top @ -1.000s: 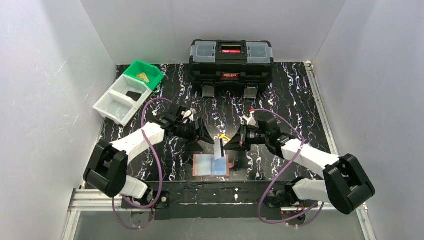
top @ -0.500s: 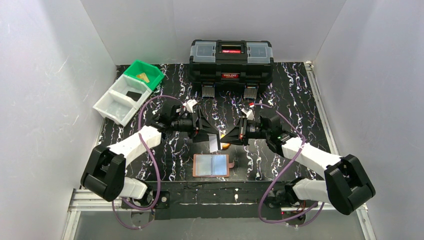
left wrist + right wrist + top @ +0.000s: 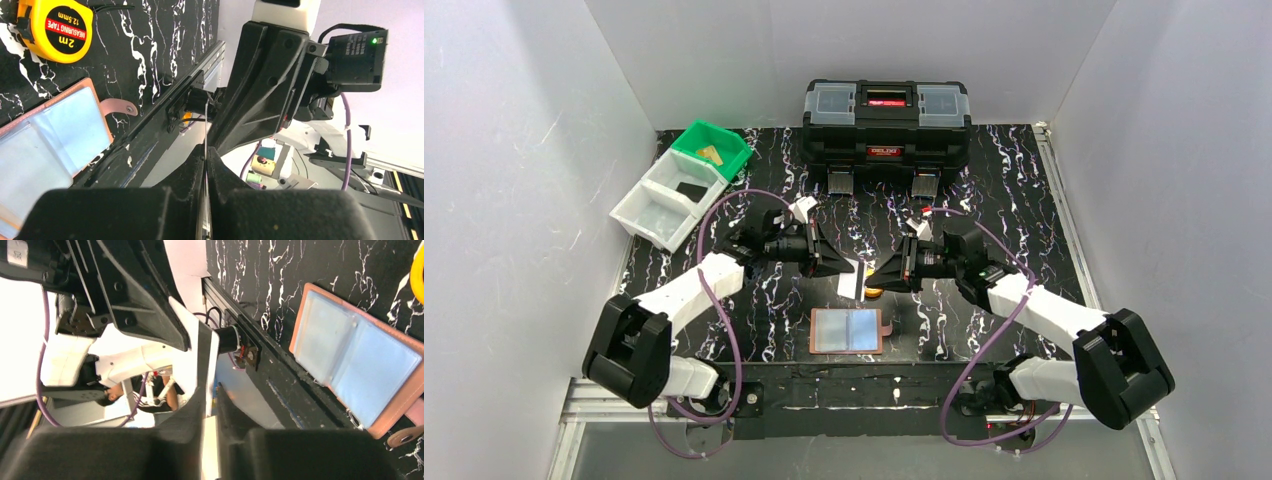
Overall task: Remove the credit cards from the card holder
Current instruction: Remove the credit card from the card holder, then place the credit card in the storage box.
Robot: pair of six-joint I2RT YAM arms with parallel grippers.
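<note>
1. The tape measure (image 3: 55, 25), lying on the desk just beyond the card holder (image 3: 60, 140), has a round black label reading "2m", "MEASURING TAPE" and "12.5mm".
2. The toolbox (image 3: 886, 122), well behind the card holder, has a red badge too small to read.

The tape measure (image 3: 875, 292) lies mostly hidden under the right gripper (image 3: 864, 282) in the top view, with only a yellow sliver showing. From the left wrist, the whitish card (image 3: 205, 125) pinched in the left gripper (image 3: 205, 152) appears edge-on, so its face is unreadable. Beside that gripper, the card holder (image 3: 55, 145) is cut off by the picture's left edge and partly covered by a blurred finger. What lies in the bins (image 3: 652, 187), well beyond the left gripper, is too small to tell.
</note>
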